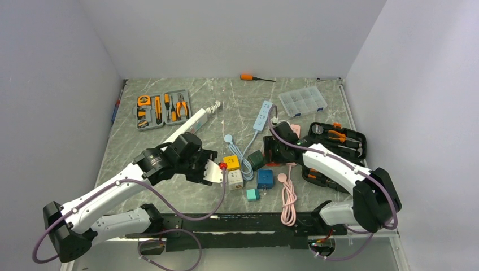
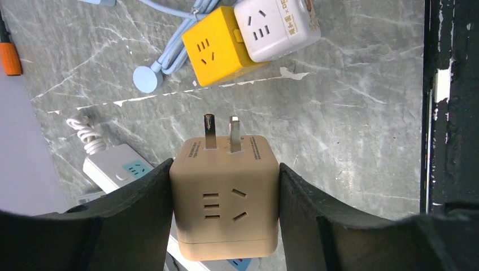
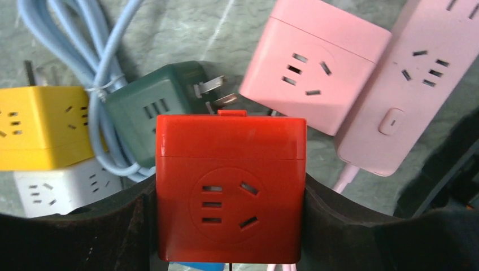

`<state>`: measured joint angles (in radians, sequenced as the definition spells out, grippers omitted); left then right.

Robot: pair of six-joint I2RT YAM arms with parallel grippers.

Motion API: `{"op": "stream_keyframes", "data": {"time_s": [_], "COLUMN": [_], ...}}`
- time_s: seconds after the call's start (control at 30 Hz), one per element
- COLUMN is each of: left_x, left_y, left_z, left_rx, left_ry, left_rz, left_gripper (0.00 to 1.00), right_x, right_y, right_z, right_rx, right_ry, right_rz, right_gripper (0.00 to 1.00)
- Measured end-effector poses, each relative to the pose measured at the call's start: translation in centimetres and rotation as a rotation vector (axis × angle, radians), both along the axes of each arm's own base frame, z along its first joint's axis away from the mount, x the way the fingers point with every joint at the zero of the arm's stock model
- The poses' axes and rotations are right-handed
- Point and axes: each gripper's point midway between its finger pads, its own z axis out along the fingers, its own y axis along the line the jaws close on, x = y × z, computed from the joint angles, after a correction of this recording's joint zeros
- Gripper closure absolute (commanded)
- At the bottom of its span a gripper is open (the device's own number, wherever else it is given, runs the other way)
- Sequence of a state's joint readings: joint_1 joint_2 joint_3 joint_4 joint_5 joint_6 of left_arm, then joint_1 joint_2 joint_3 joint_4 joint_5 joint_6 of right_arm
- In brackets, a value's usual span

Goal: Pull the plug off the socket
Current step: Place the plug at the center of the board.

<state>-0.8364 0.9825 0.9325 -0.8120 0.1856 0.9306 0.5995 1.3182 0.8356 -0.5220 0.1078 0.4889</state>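
Tan plastic filled my left claw point(image 2: 224, 169): the cube plug point(image 2: 224, 214) sat clamped between both fingers, which were held apart by the cube's full width. Its two metal prongs point(image 2: 210, 131) were bare, pointed away from me and touched nothing over the grey marbled table point(image 2: 350, 113). Beyond the prongs lay a yellow cube socket point(image 2: 214, 48) pressed against a white cube socket point(image 2: 274, 25). My right claw point(image 3: 229, 186) stood about as wide and gripped a red cube socket point(image 3: 229, 147) by its two sides, outlet face toward the camera. Behind it lay a dark green cube point(image 3: 152, 110) with its prongs showing, a pink cube point(image 3: 313, 62), and a pink power strip point(image 3: 412, 79) just beside that. Seen from above, the yellow and white sockets lay between my two claws.
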Motion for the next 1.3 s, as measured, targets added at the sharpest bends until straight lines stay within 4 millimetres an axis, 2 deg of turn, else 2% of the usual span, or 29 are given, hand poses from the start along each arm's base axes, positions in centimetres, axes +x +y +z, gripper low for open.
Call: {"op": "stream_keyframes", "data": {"time_s": [0.17, 0.4, 0.47, 0.57, 0.67, 0.77, 0.83, 0.93, 1.0, 1.07, 1.13, 1.23, 1.3], "left_x": [-0.2, -0.6, -0.7, -1.0, -1.3, -2.0, -2.4, -2.9, -3.0, -2.9, -2.9, -3.4, -4.0], "left_y": [-1.0, -1.7, -1.7, -2.0, -2.7, -3.9, -4.8, -6.4, -7.9, -9.3, -11.0, -13.0, -14.3], "left_z": [0.7, 0.9, 0.9, 1.2, 1.7, 2.2, 2.5, 3.1, 3.7, 4.2, 4.7, 4.6, 4.2], "left_rx": [-0.009, -0.025, -0.026, -0.036, -0.051, -0.065, -0.068, -0.068, -0.070, -0.072, -0.072, -0.067, -0.056], "left_ry": [-0.003, -0.006, -0.002, 0.006, 0.010, 0.011, 0.012, 0.015, 0.016, 0.019, 0.028, 0.044, 0.060], "left_rz": [-0.003, -0.012, -0.008, -0.007, -0.018, -0.050, -0.079, -0.118, -0.142, -0.157, -0.172, -0.199, -0.223], "left_gripper": [1.00, 1.00, 1.00, 1.00, 1.00, 1.00, 1.00, 1.00, 1.00, 1.00, 1.00, 1.00, 1.00], "right_x": [0.2, 2.9, 3.4, 3.5, 2.8, 1.1, -0.2, -0.7, -0.5, -0.1, 1.0, 2.6, 3.4], "right_y": [-1.7, -2.3, -2.3, -2.3, -2.5, -2.7, -3.0, -2.8, -2.6, -2.2, -1.6, -1.0, -1.4], "right_z": [-1.5, -2.2, -2.3, -2.5, -2.9, -4.0, -5.0, -5.0, -4.3, -3.1, -0.9, 2.9, 5.9], "right_rx": [-0.019, -0.056, -0.061, -0.055, -0.036, -0.033, -0.044, -0.039, -0.027, -0.011, 0.011, 0.055, 0.085], "right_ry": [0.035, 0.022, 0.010, -0.008, -0.026, 0.005, 0.049, 0.064, 0.058, 0.039, 0.000, -0.085, -0.153], "right_rz": [-0.064, -0.115, -0.119, -0.118, -0.117, -0.107, -0.096, -0.090, -0.085, -0.081, -0.078, -0.085, -0.106], "right_gripper": [1.00, 1.00, 0.95, 0.81, 0.55, 0.37, 0.27, 0.14, 0.00, 0.00, 0.00, 0.00, 0.00]}}
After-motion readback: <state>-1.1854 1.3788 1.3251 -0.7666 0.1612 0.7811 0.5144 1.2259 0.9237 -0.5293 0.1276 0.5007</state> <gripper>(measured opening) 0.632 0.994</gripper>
